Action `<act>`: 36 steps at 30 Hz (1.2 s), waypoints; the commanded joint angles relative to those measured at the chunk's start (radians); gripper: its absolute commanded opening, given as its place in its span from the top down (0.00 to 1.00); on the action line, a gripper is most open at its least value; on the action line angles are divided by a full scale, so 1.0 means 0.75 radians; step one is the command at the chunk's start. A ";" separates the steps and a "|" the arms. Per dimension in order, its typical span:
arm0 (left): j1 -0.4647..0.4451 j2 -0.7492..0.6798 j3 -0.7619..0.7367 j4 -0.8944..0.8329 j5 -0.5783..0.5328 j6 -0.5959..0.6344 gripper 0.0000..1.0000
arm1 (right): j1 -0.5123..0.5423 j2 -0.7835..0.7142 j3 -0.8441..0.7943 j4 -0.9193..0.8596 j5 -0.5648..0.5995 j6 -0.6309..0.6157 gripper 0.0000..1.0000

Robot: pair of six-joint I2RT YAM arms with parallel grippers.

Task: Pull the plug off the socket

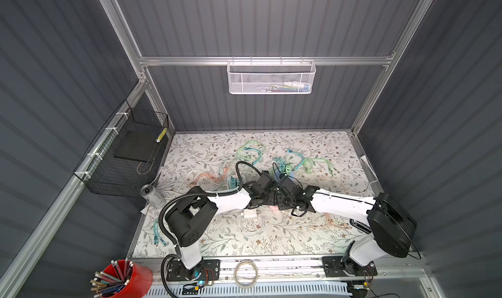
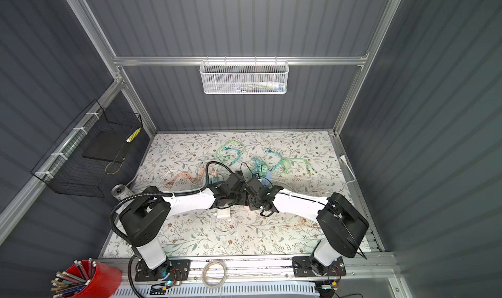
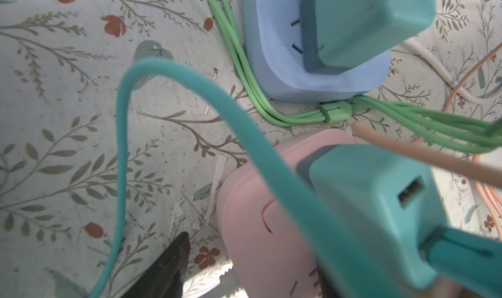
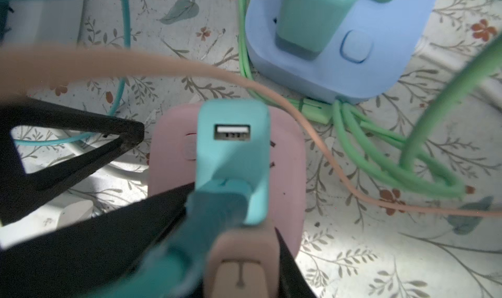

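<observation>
Plug [image 4: 232, 158]: teal, square-bodied adapter. One USB port on its top face is empty, and a teal connector [image 4: 220, 201] is pushed in beside that port.
Socket [image 4: 173, 179]: pink rounded block. The plug stands seated in it, mid-table on the floral sheet [image 1: 298, 242].
My left pincer [image 1: 267, 200]: parted, holding nothing. In the right wrist view one finger [image 4: 81, 121] ends just beside the socket's side.
Plug to my left pincer: apart from that fingertip, with the socket's edge between them.
My right pincer [image 4: 233, 218]: partly closed, fingers flanking the plug's cabled end. The teal connector and a beige connector [image 4: 241, 266] sit between them. I cannot tell which is pinched.
Plug to my right pincer: directly ahead of the fingertips, very close.
Beyond: a blue socket [image 4: 380, 74] carrying its own plugs lies near the pink one, with green cables [image 4: 423, 184] between them. A peach cable [image 4: 190, 65] arcs over the pink block's corner.
</observation>
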 commanded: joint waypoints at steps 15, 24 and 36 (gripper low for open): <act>-0.077 0.112 -0.080 -0.300 -0.101 0.039 0.30 | 0.054 -0.119 -0.041 0.108 0.029 0.016 0.97; -0.076 0.044 -0.123 -0.257 -0.116 0.038 0.28 | -0.022 -0.224 -0.131 0.037 0.077 -0.002 0.95; -0.076 -0.021 -0.171 -0.158 -0.064 0.042 0.24 | -0.172 -0.432 -0.416 0.261 -0.080 0.014 0.91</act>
